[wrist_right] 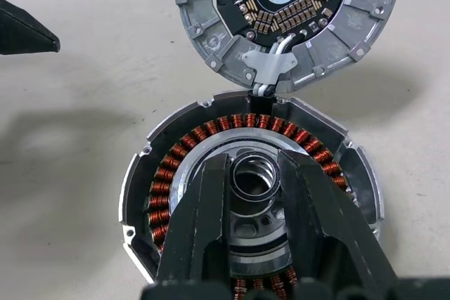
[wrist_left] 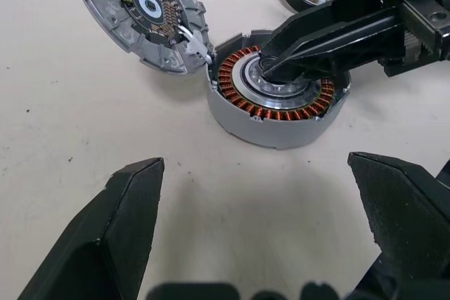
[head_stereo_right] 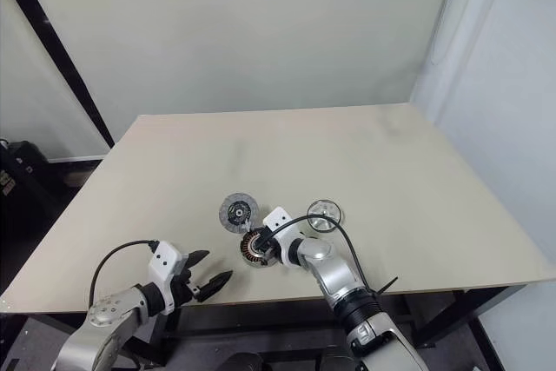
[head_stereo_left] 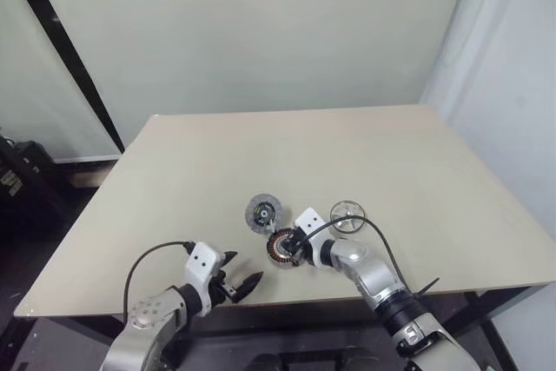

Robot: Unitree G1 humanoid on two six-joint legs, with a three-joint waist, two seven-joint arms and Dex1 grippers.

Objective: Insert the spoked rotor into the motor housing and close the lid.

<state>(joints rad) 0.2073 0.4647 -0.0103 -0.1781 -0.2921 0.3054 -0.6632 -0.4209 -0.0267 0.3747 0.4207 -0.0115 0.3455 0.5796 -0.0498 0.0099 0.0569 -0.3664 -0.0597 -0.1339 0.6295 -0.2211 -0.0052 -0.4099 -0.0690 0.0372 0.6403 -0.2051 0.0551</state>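
Left gripper (head_stereo_left: 240,285) wide open, empty, near edge. Right gripper (wrist_right: 254,173) pinching hub inside housing (wrist_left: 275,96). Lid (wrist_left: 140,13) open alongside, rotor (head_stereo_left: 347,212) just beyond. Judged prep step: next, release, fetch rotor.

Even, soft overhead light; the tabletop (head_stereo_left: 261,154) is bright without glare. Faint, diffuse shadows lie under the motor housing (wrist_left: 275,96). Wrist views are sharp.
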